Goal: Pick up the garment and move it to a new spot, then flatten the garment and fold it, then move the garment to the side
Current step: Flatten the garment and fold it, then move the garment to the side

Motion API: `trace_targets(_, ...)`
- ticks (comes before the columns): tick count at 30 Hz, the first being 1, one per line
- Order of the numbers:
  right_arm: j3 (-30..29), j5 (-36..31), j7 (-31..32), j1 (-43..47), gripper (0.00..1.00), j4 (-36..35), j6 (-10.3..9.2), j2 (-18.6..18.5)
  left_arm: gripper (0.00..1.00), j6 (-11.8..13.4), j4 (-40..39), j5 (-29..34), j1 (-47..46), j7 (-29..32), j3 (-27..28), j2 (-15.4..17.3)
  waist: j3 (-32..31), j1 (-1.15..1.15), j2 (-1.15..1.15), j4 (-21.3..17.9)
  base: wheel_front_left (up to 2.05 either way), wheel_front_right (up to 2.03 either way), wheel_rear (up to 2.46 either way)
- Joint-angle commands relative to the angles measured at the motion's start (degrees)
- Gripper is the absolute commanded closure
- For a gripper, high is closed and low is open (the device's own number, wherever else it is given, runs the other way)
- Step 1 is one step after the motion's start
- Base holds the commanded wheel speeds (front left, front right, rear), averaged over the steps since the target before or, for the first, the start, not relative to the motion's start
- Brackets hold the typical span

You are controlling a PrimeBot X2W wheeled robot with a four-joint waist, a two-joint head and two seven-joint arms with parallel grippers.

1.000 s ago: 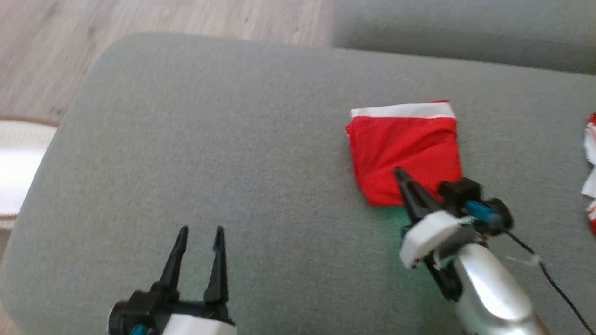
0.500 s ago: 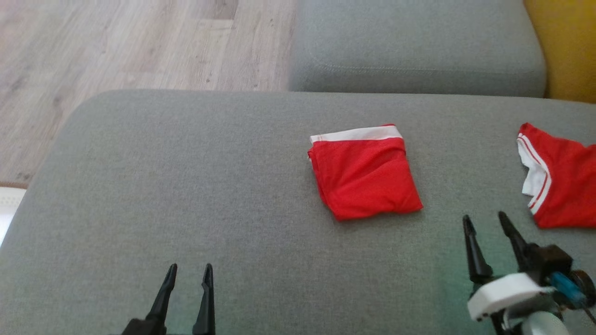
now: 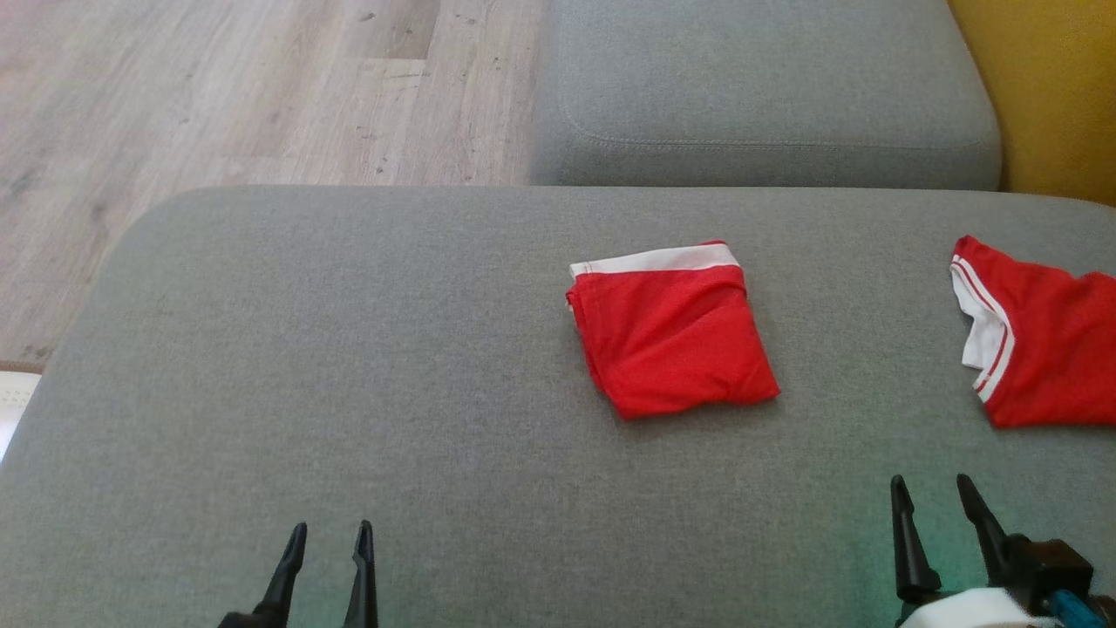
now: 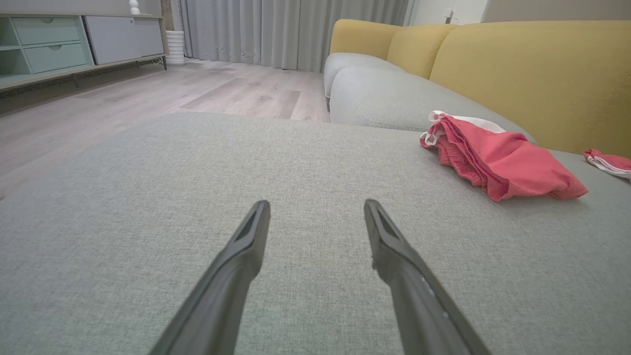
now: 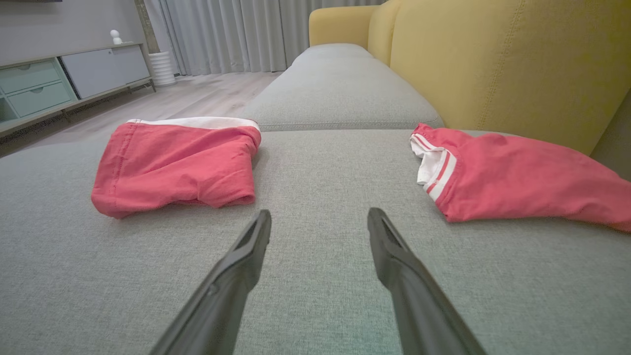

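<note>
A folded red garment [image 3: 671,331] with a white waistband lies flat on the grey sofa cushion [image 3: 349,349], right of centre; it also lies ahead and left in the right wrist view [image 5: 177,165] and to the right in the left wrist view [image 4: 498,158]. My right gripper [image 3: 931,493] stands open at the lower right, well short of the garment, with nothing between its fingers. Low at the left my left gripper [image 3: 330,541] is open and empty over bare cushion.
A second red garment [image 3: 1037,344] with white stripes lies at the cushion's right edge, also in the right wrist view [image 5: 512,177]. Another grey cushion [image 3: 758,96] lies beyond. Yellow backrest [image 5: 503,59] to the right. Wooden floor [image 3: 218,87] to the left and a cabinet [image 4: 59,44] farther off.
My right gripper let go of the folded garment and drew back toward me, now open. The head camera tilted up, bringing the second garment and far cushion into view.
</note>
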Motion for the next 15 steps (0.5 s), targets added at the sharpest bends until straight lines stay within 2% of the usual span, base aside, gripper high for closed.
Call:
trace_targets(1,1.2,-0.1,-0.8,-1.4,0.00,-1.7,0.42,-0.3,0.00,-0.2,-1.3,0.0,-1.3,-0.5,2.5,-0.2,0.0,0.00,0.00,-0.2,0.00,0.00,0.00)
trace_targets(6,1.4,0.6,-0.8,-1.3,0.00,-1.6,0.42,0.2,0.00,-0.6,-0.9,-0.3,-1.6,-0.5,3.0,-0.2,0.0,0.00,0.00,-0.2,0.00,0.00,0.00)
trace_targets(10,1.3,4.5,-0.4,-2.5,0.00,-0.6,0.42,0.5,0.00,-1.1,-0.7,-0.6,-1.8,-0.5,2.9,-0.2,0.4,0.00,0.00,0.3,0.00,0.00,0.00)
trace_targets(12,1.7,7.4,1.8,-4.5,0.00,-0.9,0.42,0.6,0.00,-1.3,-0.6,-0.7,-2.1,-0.5,2.6,-0.3,0.9,0.00,0.00,0.7,0.00,0.00,0.00)
trace_targets(15,2.7,13.3,8.3,-9.0,0.00,-2.7,0.42,0.0,0.00,-1.7,-0.4,-0.8,-2.7,-0.5,1.9,-0.3,2.0,0.00,0.00,1.5,0.00,0.00,0.00)
